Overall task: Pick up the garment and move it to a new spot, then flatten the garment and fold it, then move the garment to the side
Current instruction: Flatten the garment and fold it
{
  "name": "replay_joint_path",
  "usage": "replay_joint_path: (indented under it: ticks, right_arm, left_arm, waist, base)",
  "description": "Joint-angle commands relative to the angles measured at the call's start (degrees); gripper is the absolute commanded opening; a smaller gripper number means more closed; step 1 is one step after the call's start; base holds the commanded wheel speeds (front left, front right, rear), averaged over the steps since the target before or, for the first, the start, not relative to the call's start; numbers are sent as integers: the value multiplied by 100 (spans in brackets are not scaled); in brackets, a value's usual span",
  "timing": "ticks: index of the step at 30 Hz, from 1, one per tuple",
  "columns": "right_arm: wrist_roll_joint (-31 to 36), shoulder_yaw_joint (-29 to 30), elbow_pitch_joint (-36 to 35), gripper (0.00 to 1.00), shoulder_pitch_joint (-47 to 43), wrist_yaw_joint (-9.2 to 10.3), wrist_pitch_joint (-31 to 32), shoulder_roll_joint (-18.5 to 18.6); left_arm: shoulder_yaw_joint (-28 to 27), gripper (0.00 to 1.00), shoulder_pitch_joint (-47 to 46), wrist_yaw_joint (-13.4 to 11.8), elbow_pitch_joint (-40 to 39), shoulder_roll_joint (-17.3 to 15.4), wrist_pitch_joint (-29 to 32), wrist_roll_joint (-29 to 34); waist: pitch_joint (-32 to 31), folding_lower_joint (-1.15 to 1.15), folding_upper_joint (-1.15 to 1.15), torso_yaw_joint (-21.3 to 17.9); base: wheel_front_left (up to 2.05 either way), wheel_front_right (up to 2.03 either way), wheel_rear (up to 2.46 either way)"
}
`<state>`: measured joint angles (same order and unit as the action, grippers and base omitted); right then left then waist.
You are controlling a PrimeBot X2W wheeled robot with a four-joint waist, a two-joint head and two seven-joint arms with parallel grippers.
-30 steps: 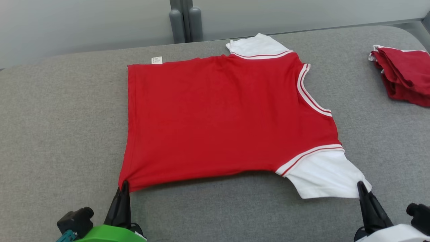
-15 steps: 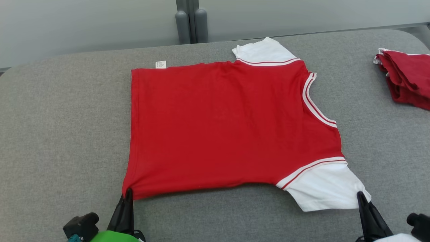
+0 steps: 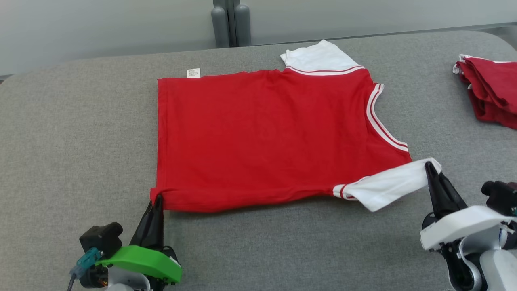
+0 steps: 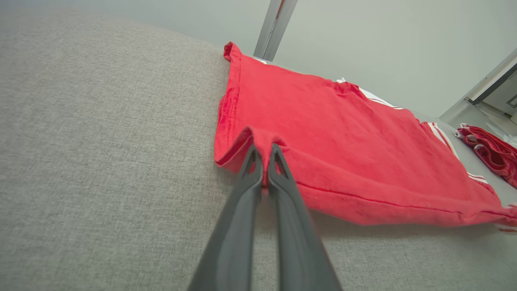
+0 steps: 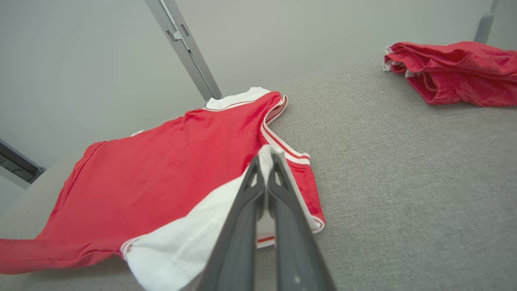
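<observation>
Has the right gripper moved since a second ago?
Yes. Shut on the white sleeve, the right gripper has gone forward, up the head view, carrying it close to the striped neckline, which it sat well below before.

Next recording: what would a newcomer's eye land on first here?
A red-and-white shirt lies spread across the middle of the grey table. At its near edge the left gripper has its jaws shut on the hem corner, and the right gripper holds the near sleeve raised by its tip. A crumpled red pile sits at the far right.
</observation>
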<state>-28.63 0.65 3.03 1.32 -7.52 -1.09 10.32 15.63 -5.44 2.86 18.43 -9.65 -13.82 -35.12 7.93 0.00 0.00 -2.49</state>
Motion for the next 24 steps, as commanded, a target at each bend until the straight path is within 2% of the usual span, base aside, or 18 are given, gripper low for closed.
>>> replay_joint_path:
  ticks: [1, 12, 21, 22, 23, 24]
  right_arm:
    - [-29, -5, 163, 0, 252, 7, -33, 80]
    - [-27, -363, 1904, 0, 2000, 8, -296, 363]
    - [-4, -662, 3360, 0, 3057, 8, -656, 366]
    - [-26, -697, 3492, 4, 3151, 8, -740, 364]
    - [-59, -728, 3592, 42, 3215, 8, -812, 353]
    - [-159, -810, 3656, 100, 3275, 7, -900, 309]
  left_arm:
    - [33, 0, -151, 10, 13, -31, 40, 62]
    - [276, 0, -1035, 96, 307, -70, 244, 274]
    - [396, 0, -1731, 198, 914, -14, 263, 325]
    - [392, 0, -1807, 202, 1024, -9, 253, 321]
    - [395, 11, -1865, 203, 1109, -9, 225, 338]
    - [402, 35, -1935, 212, 1201, 6, 194, 343]
  waist:
    - [58, 0, 0, 41]
    - [415, 0, 0, 281]
    - [609, 0, 0, 380]
    - [625, 0, 0, 378]
    - [636, 0, 0, 375]
    - [647, 0, 0, 371]
  base:
    - [0, 0, 0]
    - [0, 0, 0]
    - [0, 0, 0]
    - [0, 0, 0]
    - [0, 0, 0]
    - [0, 0, 0]
